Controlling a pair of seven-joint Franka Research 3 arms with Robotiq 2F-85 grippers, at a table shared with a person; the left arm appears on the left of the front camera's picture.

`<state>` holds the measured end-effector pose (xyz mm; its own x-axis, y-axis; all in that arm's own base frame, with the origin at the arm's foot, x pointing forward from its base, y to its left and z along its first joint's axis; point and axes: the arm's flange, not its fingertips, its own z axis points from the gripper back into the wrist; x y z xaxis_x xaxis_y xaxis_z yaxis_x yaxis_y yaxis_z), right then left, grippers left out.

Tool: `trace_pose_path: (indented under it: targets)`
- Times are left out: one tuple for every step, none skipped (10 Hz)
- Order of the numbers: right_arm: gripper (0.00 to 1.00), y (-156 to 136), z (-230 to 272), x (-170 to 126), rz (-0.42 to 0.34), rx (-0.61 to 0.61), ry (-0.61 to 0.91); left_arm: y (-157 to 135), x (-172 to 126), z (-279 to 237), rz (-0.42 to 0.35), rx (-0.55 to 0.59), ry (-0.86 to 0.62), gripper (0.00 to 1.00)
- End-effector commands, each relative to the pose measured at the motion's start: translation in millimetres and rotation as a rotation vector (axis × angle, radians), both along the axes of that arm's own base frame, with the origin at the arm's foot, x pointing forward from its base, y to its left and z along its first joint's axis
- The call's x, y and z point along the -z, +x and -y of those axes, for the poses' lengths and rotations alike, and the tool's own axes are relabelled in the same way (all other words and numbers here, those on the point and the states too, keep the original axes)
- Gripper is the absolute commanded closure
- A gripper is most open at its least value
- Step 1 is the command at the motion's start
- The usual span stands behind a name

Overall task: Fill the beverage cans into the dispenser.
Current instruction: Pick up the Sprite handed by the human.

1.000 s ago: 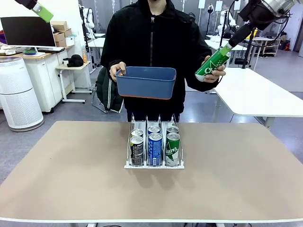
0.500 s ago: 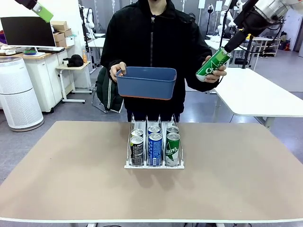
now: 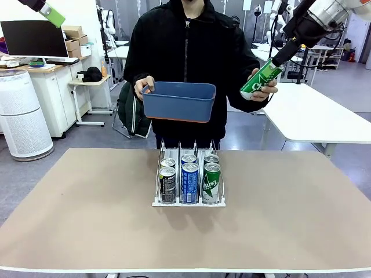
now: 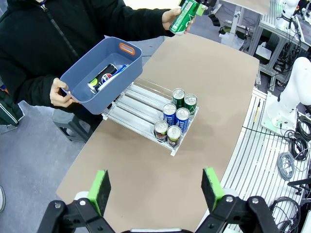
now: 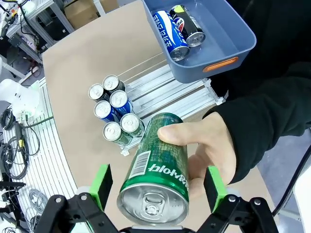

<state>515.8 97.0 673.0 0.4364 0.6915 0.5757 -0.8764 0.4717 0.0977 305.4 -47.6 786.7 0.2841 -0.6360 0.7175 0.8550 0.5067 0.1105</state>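
A person across the table holds out a green beverage can (image 3: 259, 79) in one hand. My right gripper (image 3: 280, 56) is at its silver top. In the right wrist view, that gripper (image 5: 158, 188) stands open with the can (image 5: 155, 184) between its green pads, not touching them, and the person's hand (image 5: 206, 150) still holds it. The dispenser (image 3: 188, 203) sits mid-table with several cans (image 3: 189, 180) at its front end. My left gripper (image 3: 51, 13) hangs high at the far left, open and holding nothing (image 4: 156, 190). Ahead of it are the dispenser (image 4: 138, 109) and its cans (image 4: 175, 119).
The person's other hand holds a blue bin (image 3: 178, 103) above the table's far edge. Two cans (image 5: 176, 26) lie in the bin (image 5: 228, 43). White tables (image 3: 313, 116) stand behind on the right, and an air purifier (image 3: 20, 116) on the left.
My right gripper has shifted slightly over the top of the offered green can, and the person's hand has moved a little. The left arm, the bin and the dispenser have not moved.
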Motion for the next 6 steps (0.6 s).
trace_pose_path:
  targets:
    - [0.0,0.1,1.3,0.3,0.004,-0.005,-0.001,0.7,1.2,-0.8,0.002,-0.006,0.005,0.0]
    - [0.0,0.1,1.3,0.3,0.004,-0.005,-0.001,0.7,1.2,-0.8,0.002,-0.006,0.005,0.0]
    - [0.58,0.0,0.0,-0.1,0.0,0.0,0.0,0.7,1.2,-0.8,0.002,-0.006,0.005,0.0]
    - [0.59,0.2,0.4,-1.1,-0.001,0.001,0.016,0.7,1.2,-0.8,0.002,-0.006,0.005,0.0]
    - [1.0,-0.4,1.4,-2.2,-0.001,0.009,0.028,0.7,1.2,-0.8,0.002,-0.006,0.005,0.0]
    - [1.0,-0.5,1.4,-2.0,-0.001,0.014,0.042,0.7,1.2,-0.8,0.002,-0.006,0.005,0.0]
